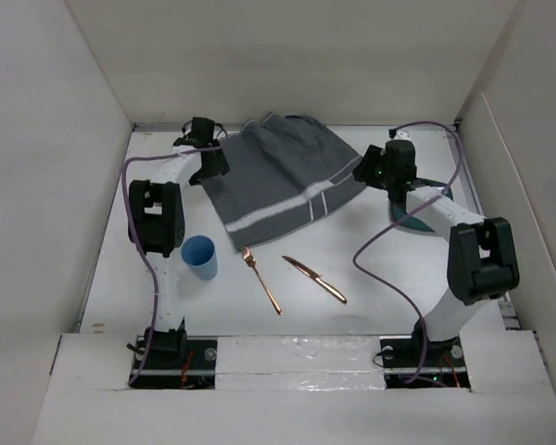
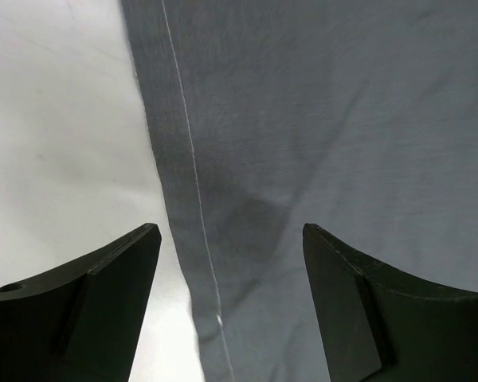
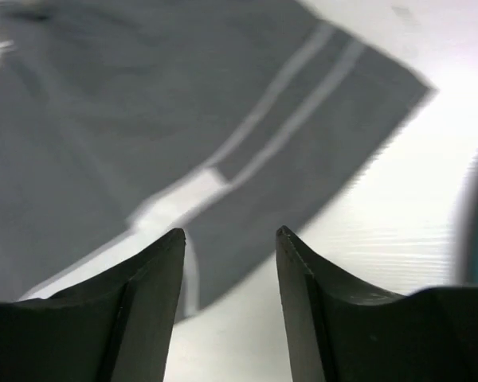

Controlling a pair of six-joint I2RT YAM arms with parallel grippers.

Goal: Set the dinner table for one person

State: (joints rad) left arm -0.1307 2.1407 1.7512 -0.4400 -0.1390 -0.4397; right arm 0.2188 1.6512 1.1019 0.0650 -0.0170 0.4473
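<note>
The white surface (image 1: 352, 311) spreads between pale walls, from the arm bases at the near edge to the far wall, and carries everything here. At far left, the left hand (image 1: 211, 167) hangs over the left edge of a grey cloth placemat (image 1: 283, 181). Its wrist view shows the fingers (image 2: 103, 302) spread wide with nothing between them, cloth and bare surface both showing in the gap. Nearer, a blue cup (image 1: 200, 255) stands upright just beside the left arm, apart from the placemat. The placemat lies rumpled and skewed across the far middle, its white stripes running along its near edge. Near of it lie a copper-coloured fork (image 1: 261, 280) and, to the right, a matching knife (image 1: 314, 279), both slanted and apart from each other. The right hand (image 1: 366, 172) is at the placemat's right corner, fingers (image 3: 143, 310) parted and holding nothing. A teal item (image 1: 410, 215) is partly hidden behind the right arm.
</note>
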